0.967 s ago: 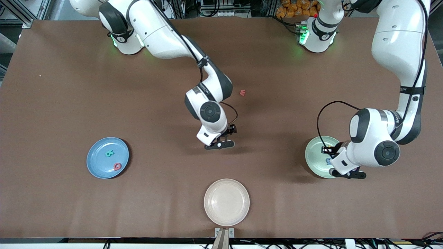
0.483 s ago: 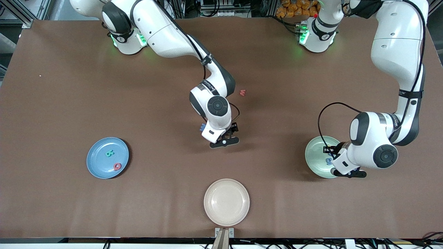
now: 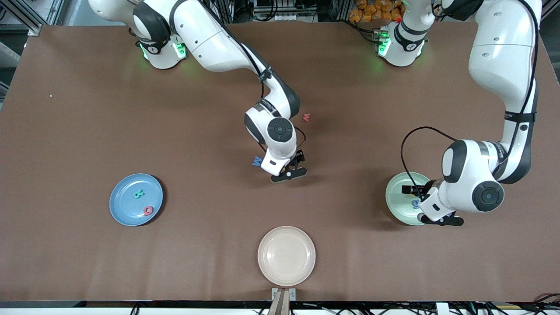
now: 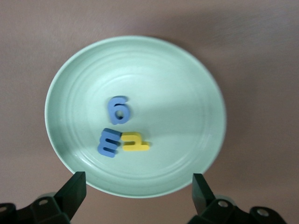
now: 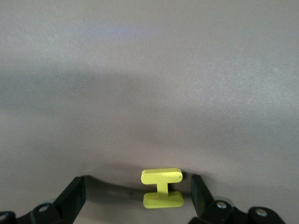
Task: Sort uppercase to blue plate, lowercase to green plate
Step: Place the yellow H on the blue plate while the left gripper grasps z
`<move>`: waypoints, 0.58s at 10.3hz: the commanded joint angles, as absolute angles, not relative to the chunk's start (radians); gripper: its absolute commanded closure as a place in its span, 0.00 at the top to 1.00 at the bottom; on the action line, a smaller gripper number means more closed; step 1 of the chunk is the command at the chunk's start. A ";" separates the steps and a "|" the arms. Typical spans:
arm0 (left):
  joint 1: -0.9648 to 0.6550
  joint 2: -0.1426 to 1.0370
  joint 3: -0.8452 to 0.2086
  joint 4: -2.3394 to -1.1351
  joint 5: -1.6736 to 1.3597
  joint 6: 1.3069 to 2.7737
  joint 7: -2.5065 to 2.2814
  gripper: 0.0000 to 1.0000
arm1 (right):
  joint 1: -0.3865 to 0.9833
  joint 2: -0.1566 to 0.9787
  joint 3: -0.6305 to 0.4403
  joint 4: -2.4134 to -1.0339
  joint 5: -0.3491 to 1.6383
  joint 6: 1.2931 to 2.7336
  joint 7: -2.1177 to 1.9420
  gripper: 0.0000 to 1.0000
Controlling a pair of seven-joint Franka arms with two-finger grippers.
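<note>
My right gripper is open over mid-table; in the right wrist view the yellow H lies on the table between its fingers, close to one and untouched. The H is hidden in the front view. The blue W lies beside that gripper. The red-pink m lies farther from the front camera. The blue plate holds the teal R and red Q. My left gripper is open and empty over the green plate, which holds the blue e, a dark blue letter and the yellow hooked letter.
An empty cream plate stands at the table's near edge, midway between the arms. The brown table spreads wide around the plates.
My right gripper has shifted a little toward the left arm's end and away from the front camera, uncovering the blue W. My left gripper has barely moved.
</note>
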State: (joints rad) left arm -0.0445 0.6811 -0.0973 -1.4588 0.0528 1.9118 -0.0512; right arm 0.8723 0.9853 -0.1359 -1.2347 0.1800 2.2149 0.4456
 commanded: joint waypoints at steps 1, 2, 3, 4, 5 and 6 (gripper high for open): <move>-0.103 0.595 -0.100 -1.473 0.032 1.852 -0.041 1.00 | 0.868 0.977 -0.133 -1.264 0.173 2.227 0.417 1.00; -0.109 0.566 -0.124 -1.476 0.031 1.830 -0.046 1.00 | 0.865 0.971 -0.133 -1.264 0.173 2.227 0.417 1.00; -0.109 0.545 -0.153 -1.480 0.029 1.810 -0.055 1.00 | 0.865 0.969 -0.133 -1.266 0.173 2.226 0.417 1.00; -0.109 0.514 -0.191 -1.515 0.029 1.815 -0.092 1.00 | 0.865 0.968 -0.133 -1.266 0.173 2.220 0.416 1.00; -0.110 0.488 -0.236 -1.550 0.031 1.821 -0.165 1.00 | 0.865 0.963 -0.133 -1.264 0.172 2.215 0.416 1.00; -0.109 0.464 -0.285 -1.586 0.031 1.828 -0.226 1.00 | 0.864 0.957 -0.135 -1.266 0.169 2.214 0.411 1.00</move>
